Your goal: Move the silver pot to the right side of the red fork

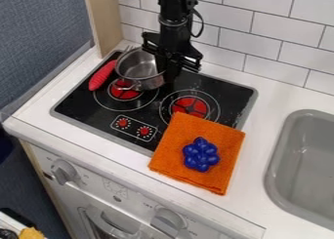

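The black gripper [171,73] hangs over the back of the stove, at the right rim of the silver pot [138,67]; whether it holds the rim is unclear. Upright on the back left burner, the pot has its small handle pointing toward the front left. Directly left of the pot lies the red fork [102,75], its handle toward the front left and its metal tines at the back, close to the pot's rim. The gripper covers part of the pot's right side.
An orange cloth [176,155] overlaps the stove's front right corner, with a blue flower-shaped object [201,154] on it. A grey sink [303,160] is at the right. White wall tiles [274,26] rise behind the stove, and a wooden panel [104,18] stands at the back left.
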You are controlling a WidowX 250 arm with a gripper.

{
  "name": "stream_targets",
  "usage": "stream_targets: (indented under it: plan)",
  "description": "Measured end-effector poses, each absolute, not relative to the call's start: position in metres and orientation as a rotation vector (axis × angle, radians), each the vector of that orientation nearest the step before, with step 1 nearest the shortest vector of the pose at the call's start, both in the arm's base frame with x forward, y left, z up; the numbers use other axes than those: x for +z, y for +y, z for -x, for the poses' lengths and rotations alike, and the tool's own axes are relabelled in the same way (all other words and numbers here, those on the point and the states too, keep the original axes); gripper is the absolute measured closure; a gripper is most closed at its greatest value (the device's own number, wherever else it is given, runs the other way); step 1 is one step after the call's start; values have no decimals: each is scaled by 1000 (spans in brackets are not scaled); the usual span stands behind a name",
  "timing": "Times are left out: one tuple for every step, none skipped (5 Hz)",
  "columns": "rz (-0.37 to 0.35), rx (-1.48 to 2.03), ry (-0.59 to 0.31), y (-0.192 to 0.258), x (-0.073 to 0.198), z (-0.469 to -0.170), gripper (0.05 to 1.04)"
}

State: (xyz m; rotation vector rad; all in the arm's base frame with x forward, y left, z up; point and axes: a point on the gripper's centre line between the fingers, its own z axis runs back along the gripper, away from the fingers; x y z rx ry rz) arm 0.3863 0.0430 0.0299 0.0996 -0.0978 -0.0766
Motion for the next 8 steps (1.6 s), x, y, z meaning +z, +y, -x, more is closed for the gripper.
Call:
stream_targets:
  plan:
    - [-54, -73, -112, 36, 34, -390, 534]
    - [-25, -69, -161, 31, 60, -393, 241]
    - [-20, -54, -183, 32, 76, -389, 80]
    - [-15, -35, -162, 34, 72, -381, 83]
    - [-18, -41, -162, 33, 72, -381, 83]
    - [-16, -39, -160, 33, 72, -381, 83]
    - [-17, -38, -159, 34, 72, -381, 83]
    - [-17, -40, -159, 33, 72, -381, 83]
